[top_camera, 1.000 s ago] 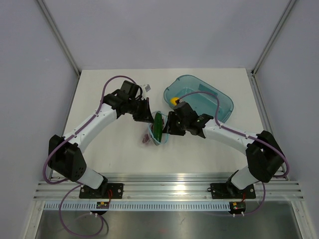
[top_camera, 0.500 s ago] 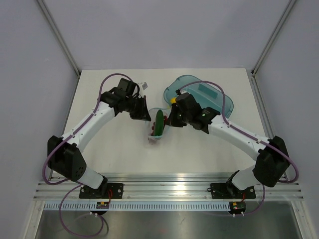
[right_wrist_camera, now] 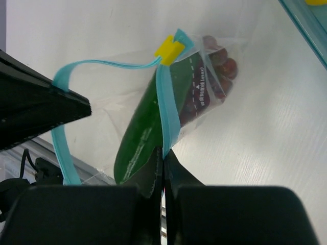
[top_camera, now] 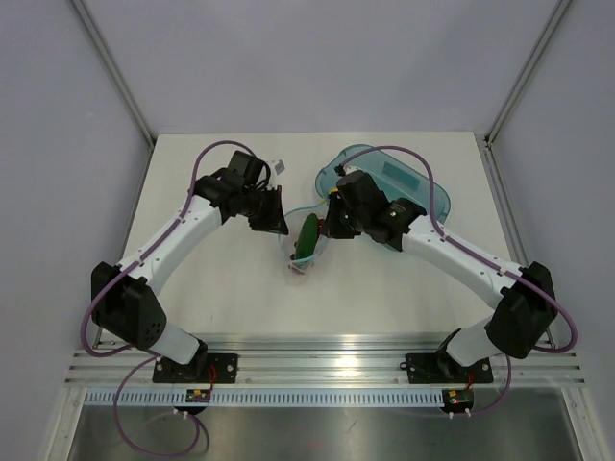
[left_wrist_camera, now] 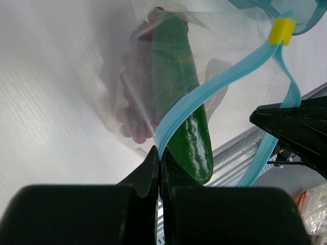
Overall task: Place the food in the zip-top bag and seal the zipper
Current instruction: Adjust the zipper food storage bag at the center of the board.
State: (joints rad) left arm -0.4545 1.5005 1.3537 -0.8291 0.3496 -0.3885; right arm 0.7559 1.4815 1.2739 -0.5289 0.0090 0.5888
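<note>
top view: the right gripper [top_camera: 330, 226] has just closed. a second ago its jaws stood part open and lower on the bench [top_camera: 211, 279]; now it sits closer to the teal tray [top_camera: 437, 197]. the zip-top bag [top_camera: 306, 252] hangs between it and the left gripper [top_camera: 277, 223], just off the tray's near-left corner, lifted a little toward the tray.

left wrist view: the left gripper [left_wrist_camera: 159, 155] has its jaws pinched tight on the zipper [left_wrist_camera: 219, 81], as before. the cucumber [left_wrist_camera: 181, 112] and grapes [left_wrist_camera: 134, 109] sit inside the bag, and the cucumber's end shows through the open mouth. the yellow slider [left_wrist_camera: 282, 30] rides at the far end.

right wrist view: the right gripper [right_wrist_camera: 163, 155] has its jaws clamped thin on the zipper [right_wrist_camera: 168, 109] below the slider. the lemon [right_wrist_camera: 318, 2] shows as a yellow sliver inside the tray.

both sides of the mouth are now held, so it can likely be spread. the lemon is not yet bagged, but the cucumber is already in.
</note>
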